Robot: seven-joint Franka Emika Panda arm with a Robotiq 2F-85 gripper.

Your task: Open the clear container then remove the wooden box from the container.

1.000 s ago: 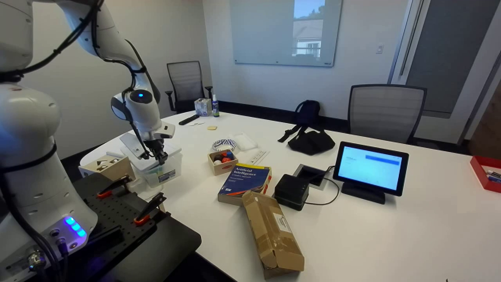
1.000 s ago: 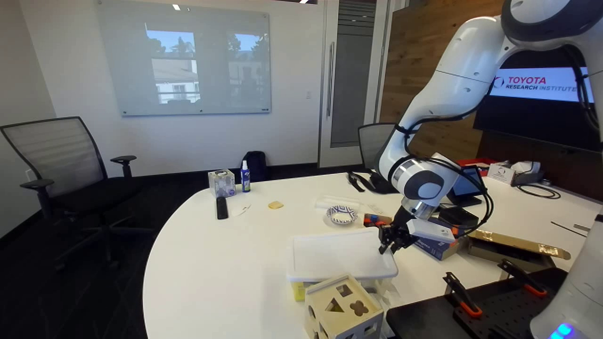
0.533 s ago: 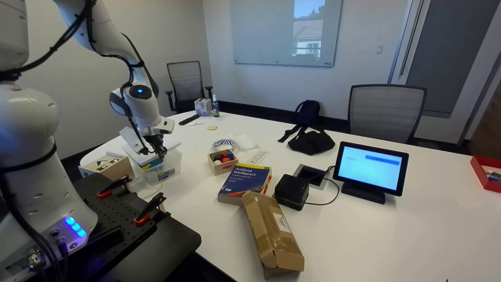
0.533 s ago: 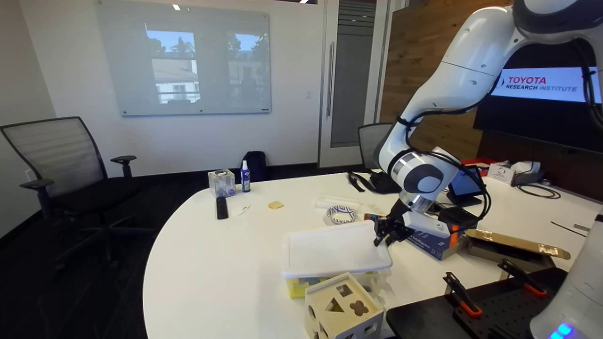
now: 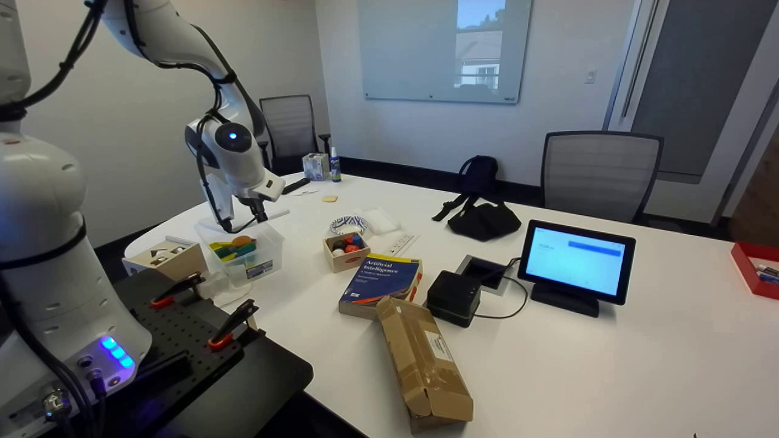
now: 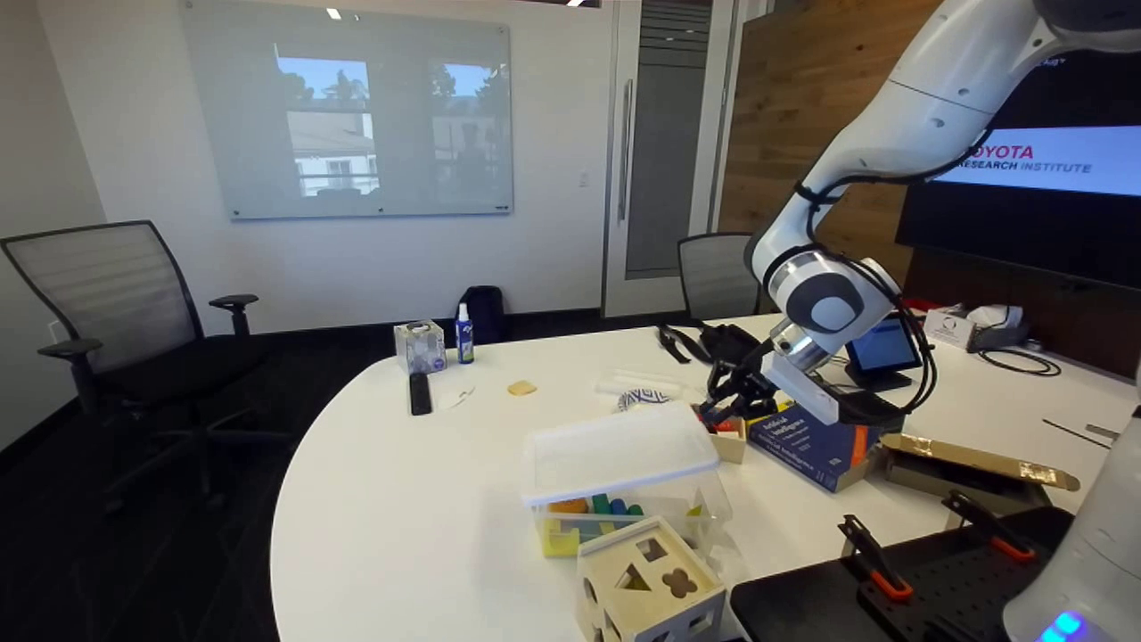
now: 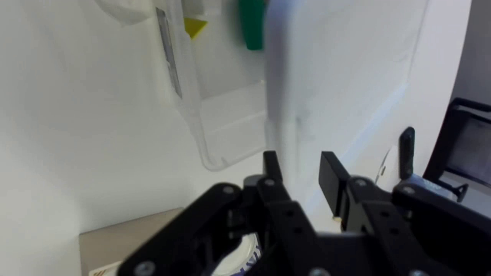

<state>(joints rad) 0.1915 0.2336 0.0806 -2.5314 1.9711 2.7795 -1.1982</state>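
Observation:
The clear container (image 5: 271,255) stands on the table uncovered on one side, with coloured pieces inside. Its rim shows in the wrist view (image 7: 199,142). Its white lid (image 6: 615,450) rests tilted and shifted across the far side; it also shows in the wrist view (image 7: 356,57). My gripper (image 7: 297,161) is partly closed, above the lid's end, also seen in both exterior views (image 5: 260,213) (image 6: 718,406). Whether a finger touches the lid is unclear. A small tan wooden box (image 5: 342,261) holding balls stands outside the tub. I see no wooden box inside it.
A pale cube with shaped holes (image 6: 651,571) stands close beside the tub. A patterned bowl (image 5: 349,225), a blue book (image 5: 383,280), a brown package (image 5: 420,365), a black device (image 5: 453,297) and a tablet (image 5: 578,261) stand on the table. Black clamps (image 5: 234,322) stick up near the base.
The lid has slid off toward the far side and tilted, exposing the coloured pieces. My gripper has moved up and farther out from the base, beyond the lid's corner.

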